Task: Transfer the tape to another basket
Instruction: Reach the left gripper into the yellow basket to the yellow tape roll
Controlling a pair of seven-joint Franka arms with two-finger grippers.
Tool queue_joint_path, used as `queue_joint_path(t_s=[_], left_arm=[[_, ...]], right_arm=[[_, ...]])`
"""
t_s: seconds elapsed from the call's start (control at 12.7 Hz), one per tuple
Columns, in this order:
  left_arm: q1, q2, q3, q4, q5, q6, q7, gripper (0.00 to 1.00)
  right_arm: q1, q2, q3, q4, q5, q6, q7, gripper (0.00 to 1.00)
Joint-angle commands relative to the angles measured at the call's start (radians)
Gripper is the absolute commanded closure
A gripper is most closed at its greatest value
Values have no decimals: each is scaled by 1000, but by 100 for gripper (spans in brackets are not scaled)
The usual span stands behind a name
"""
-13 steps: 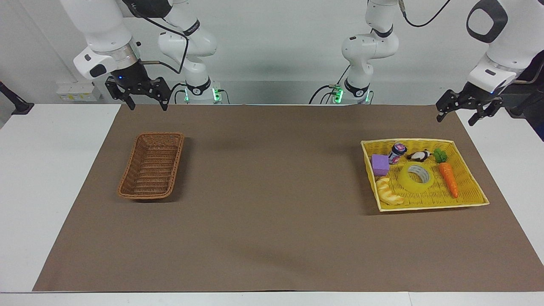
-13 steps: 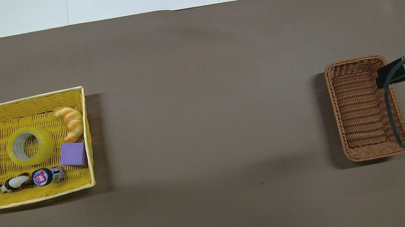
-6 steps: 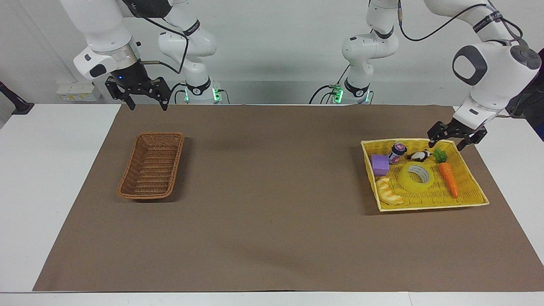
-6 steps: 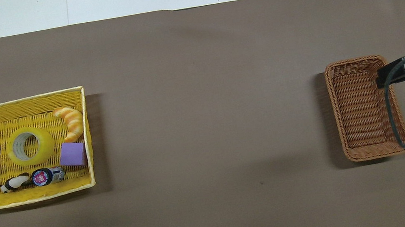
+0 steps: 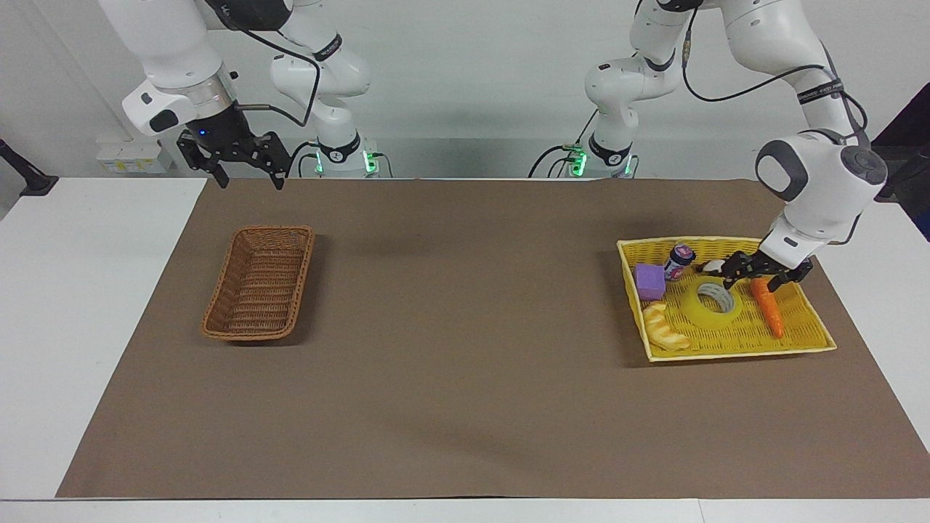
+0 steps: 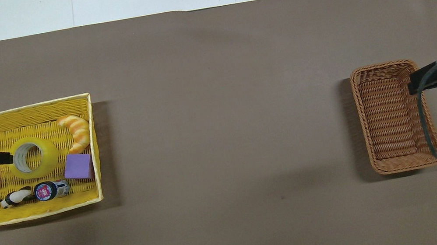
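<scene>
The tape [image 5: 712, 303] is a yellow roll with a pale core. It lies flat in the yellow mesh tray [image 5: 734, 350] at the left arm's end of the table, and it also shows in the overhead view [image 6: 32, 157]. My left gripper [image 5: 752, 280] is open and hangs low over the tray, above the gap between the tape and a carrot; it holds nothing. The brown wicker basket [image 5: 259, 283] stands empty at the right arm's end. My right gripper [image 5: 245, 174] is open and empty, raised by the basket's outer long rim [image 6: 429, 114].
The tray [image 6: 34, 214] also holds a carrot [image 5: 769, 311], a croissant [image 5: 665, 328], a purple block [image 5: 649, 281], a small bottle [image 5: 679, 260] and a black-and-white toy [image 5: 714, 266]. A brown mat [image 5: 465, 363] covers the table between tray and basket.
My left arm has swung in from off the table's end and come down over the tray, still moving down toward the tape. The right arm has hardly moved.
</scene>
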Motion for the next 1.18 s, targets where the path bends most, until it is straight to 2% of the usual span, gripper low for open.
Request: queue_joint_path(t_s=[0.0, 0.24, 0.39, 0.47, 0.55, 0.63, 0.71, 0.87, 1.11], left_arm=[[1, 1, -8, -64, -19, 91, 16, 0], [-2, 32, -8, -67, -36, 123, 17, 0], [-2, 32, -8, -65, -36, 130, 17, 6], [-2, 32, -8, -65, -36, 128, 16, 17], [-2, 32, -8, -67, -36, 125, 17, 32], [1, 32, -8, -67, -36, 122, 17, 48], [-1, 32, -8, -67, -36, 119, 19, 73], [-2, 32, -8, -65, -36, 116, 19, 99], [-4, 23, -8, -41, -35, 119, 19, 100]], right_arm=[[-14, -21, 7, -24, 9, 5, 6, 0], [-14, -22, 7, -29, 6, 6, 3, 0], [-11, -26, 7, -32, 6, 8, 3, 0], [-9, -26, 7, -34, 6, 8, 0, 0], [-6, -27, 8, -37, 6, 11, 0, 0], [-3, -32, 8, -50, 7, 37, -1, 0], [2, -44, 8, -69, 7, 58, -2, 0], [2, -42, 10, -77, 13, 59, -3, 0], [5, -44, 13, -126, 15, 104, 0, 0]])
